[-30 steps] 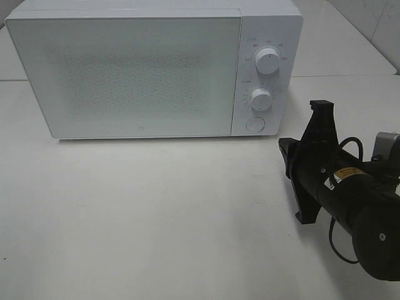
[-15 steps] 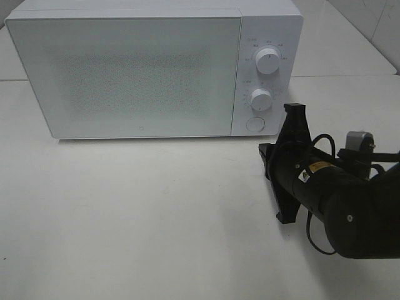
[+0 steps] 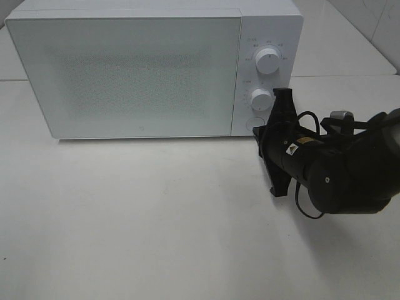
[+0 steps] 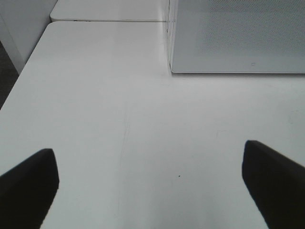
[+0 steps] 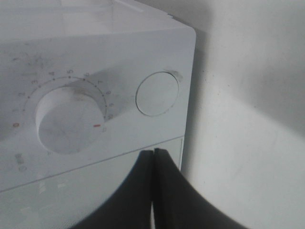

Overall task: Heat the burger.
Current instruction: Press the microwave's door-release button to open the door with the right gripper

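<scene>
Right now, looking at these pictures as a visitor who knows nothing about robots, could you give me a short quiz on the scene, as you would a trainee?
1. True or false: the door of the microwave stands open.
2. Which gripper is shut? A) the left gripper B) the right gripper C) both
3. Fill in the blank: on the microwave's control panel, below the upper knob and the lower knob, sits a flat round ____, close to the right gripper.

Key
1. False: the door is closed.
2. B: its jaws are pressed together, while the left gripper's stand wide apart.
3. button
</scene>
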`<state>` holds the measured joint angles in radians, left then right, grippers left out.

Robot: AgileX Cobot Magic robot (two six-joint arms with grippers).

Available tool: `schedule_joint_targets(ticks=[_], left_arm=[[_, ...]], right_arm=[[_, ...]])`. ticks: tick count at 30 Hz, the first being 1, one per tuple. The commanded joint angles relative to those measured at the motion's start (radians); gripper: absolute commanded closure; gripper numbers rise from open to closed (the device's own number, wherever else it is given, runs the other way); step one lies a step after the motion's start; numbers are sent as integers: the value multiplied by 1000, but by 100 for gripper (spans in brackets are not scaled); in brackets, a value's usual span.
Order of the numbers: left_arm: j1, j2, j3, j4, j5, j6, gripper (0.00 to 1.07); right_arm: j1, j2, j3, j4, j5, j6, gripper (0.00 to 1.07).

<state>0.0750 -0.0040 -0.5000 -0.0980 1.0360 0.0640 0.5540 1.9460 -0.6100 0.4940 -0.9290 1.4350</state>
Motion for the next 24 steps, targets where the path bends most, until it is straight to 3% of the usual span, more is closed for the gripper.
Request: schedule_joint_targets(ticks=[1,24], left_arm=[[-6,-23,3,-5,-8,-4,9],[-6,-23,3,-4,-8,-4,9]], right_arm=[[-26,12,-28,-40,27,-14,107],[-100,135,-172,-105,62,2,107]])
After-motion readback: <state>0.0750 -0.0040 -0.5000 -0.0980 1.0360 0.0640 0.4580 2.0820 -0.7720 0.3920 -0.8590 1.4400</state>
